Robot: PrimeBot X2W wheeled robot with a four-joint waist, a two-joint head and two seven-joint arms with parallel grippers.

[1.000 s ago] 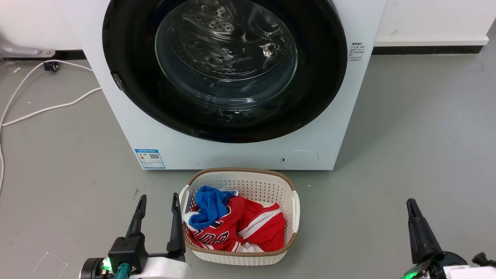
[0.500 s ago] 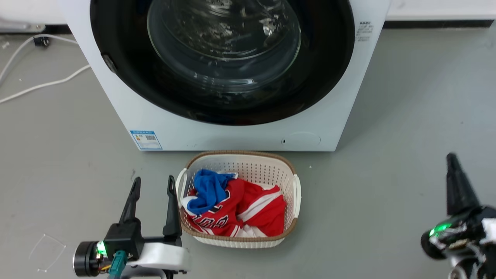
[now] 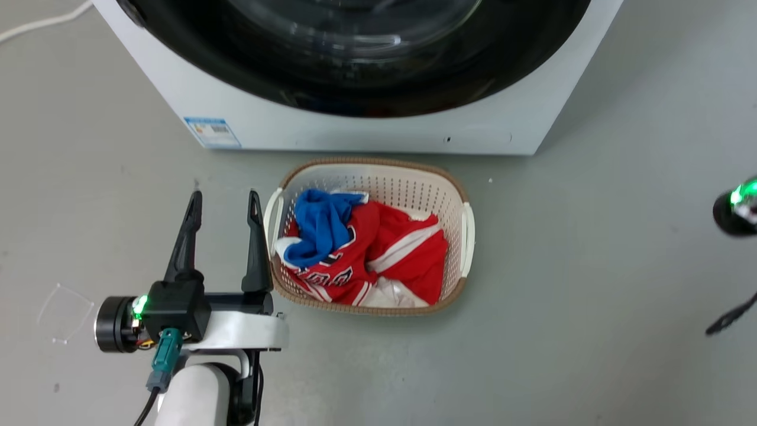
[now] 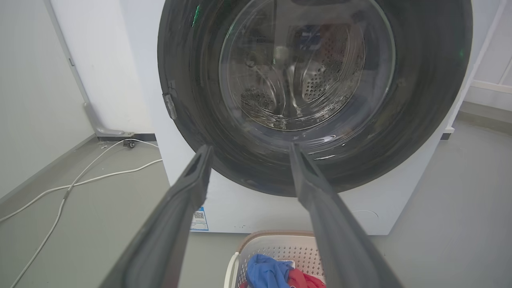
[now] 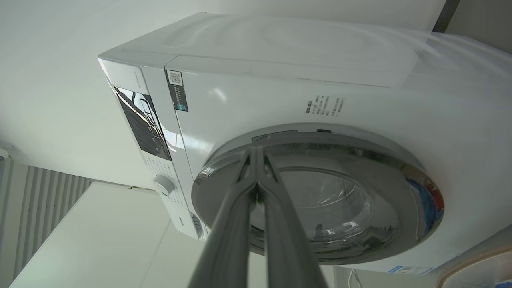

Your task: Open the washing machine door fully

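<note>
Door (image 4: pixel 192 100): round, glossy black with a clear glass bowl at its centre; lies flat against the front of the washing machine (image 3: pixel 355 127), closed. The head view cuts off all but its lower arc.
Door catch (image 4: pixel 170 106): small grey tab on the rim, seen in the left wrist view; detail too fine to read.
Left gripper (image 3: pixel 224 196): fingers spread wide, nothing between them; held above the floor (image 3: pixel 591 266) just beside the basket (image 3: pixel 378 171), well short of the door.
Right gripper (image 5: pixel 256 156): fingers pressed together, holding nothing. In its wrist view the tips line up with the door's rim; contact cannot be judged.
Right wrist (image 3: pixel 736 207): dark round part with a green light, cut off by the head view's right edge.
Basket contents: red and blue clothes (image 3: pixel 378 254), bunched; lower layers hidden.
Label (image 3: pixel 212 131): blue sticker low on the machine's front; print unreadable.
Cable (image 4: pixel 80 180): white, on the floor beside the machine; its ends run out of view.
</note>
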